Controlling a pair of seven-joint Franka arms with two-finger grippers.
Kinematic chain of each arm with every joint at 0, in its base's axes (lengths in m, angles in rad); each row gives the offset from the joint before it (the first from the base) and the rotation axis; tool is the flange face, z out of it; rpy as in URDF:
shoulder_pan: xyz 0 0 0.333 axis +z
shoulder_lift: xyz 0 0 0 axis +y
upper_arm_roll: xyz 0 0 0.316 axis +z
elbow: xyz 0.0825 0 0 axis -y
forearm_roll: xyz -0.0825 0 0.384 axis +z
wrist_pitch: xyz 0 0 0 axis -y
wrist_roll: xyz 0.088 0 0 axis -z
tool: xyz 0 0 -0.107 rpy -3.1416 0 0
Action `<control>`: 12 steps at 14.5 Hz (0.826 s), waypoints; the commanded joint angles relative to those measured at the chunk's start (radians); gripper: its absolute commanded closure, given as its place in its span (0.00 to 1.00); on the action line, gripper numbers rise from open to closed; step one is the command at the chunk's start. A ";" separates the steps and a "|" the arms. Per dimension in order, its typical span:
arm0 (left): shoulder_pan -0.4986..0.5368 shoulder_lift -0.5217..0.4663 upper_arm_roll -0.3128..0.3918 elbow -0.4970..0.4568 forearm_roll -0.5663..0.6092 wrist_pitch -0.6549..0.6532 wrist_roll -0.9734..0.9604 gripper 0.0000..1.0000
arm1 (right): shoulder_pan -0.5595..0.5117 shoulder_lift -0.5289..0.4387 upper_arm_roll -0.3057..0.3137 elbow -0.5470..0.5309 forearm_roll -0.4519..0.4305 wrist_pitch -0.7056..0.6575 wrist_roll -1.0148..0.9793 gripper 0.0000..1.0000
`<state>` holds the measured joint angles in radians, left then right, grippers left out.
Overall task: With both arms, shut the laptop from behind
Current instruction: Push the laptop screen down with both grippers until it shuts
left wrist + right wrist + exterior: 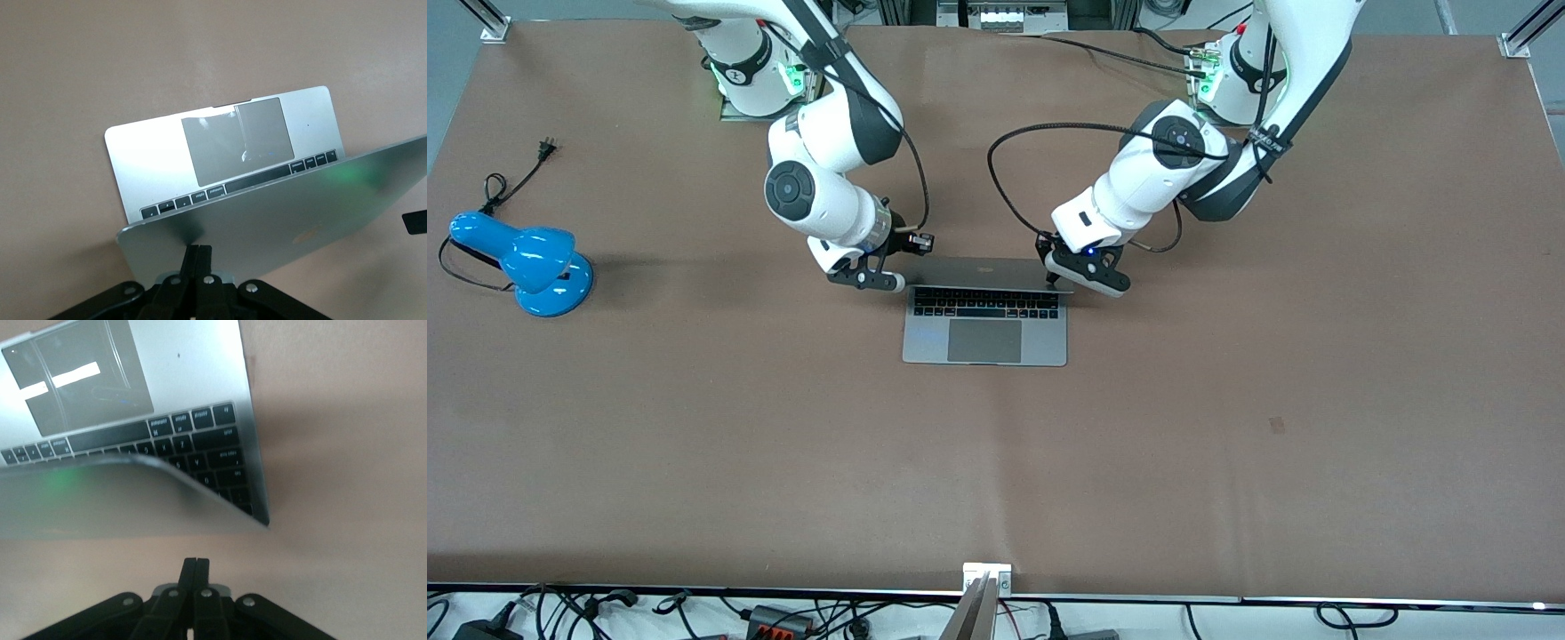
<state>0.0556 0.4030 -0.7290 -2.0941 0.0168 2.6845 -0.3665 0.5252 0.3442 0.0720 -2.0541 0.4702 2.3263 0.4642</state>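
Note:
The silver-grey laptop (984,340) lies open mid-table, its keyboard and trackpad toward the front camera, and its lid (983,269) leans over the keys. My left gripper (1054,283) is shut at the lid's corner toward the left arm's end. In the left wrist view the shut fingertips (199,249) rest against the back of the lid (300,207) near its edge. My right gripper (887,284) is shut beside the lid's other corner. In the right wrist view its fingertips (196,561) hang over bare table, a short gap from the lid (100,507). Neither gripper holds anything.
A blue desk lamp (525,262) lies on the table toward the right arm's end, its black cord and plug (543,147) trailing toward the robots' bases. Brown tabletop (1227,400) stretches around the laptop. Cables run along the table's front edge (783,613).

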 commanded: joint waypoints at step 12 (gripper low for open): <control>-0.052 0.301 0.118 0.270 0.095 0.006 0.008 0.99 | -0.021 0.226 -0.001 0.172 -0.008 0.025 -0.007 1.00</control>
<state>0.0447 0.6342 -0.6474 -1.9061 0.0833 2.6870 -0.3657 0.5110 0.5253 0.0671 -1.9184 0.4687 2.3403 0.4631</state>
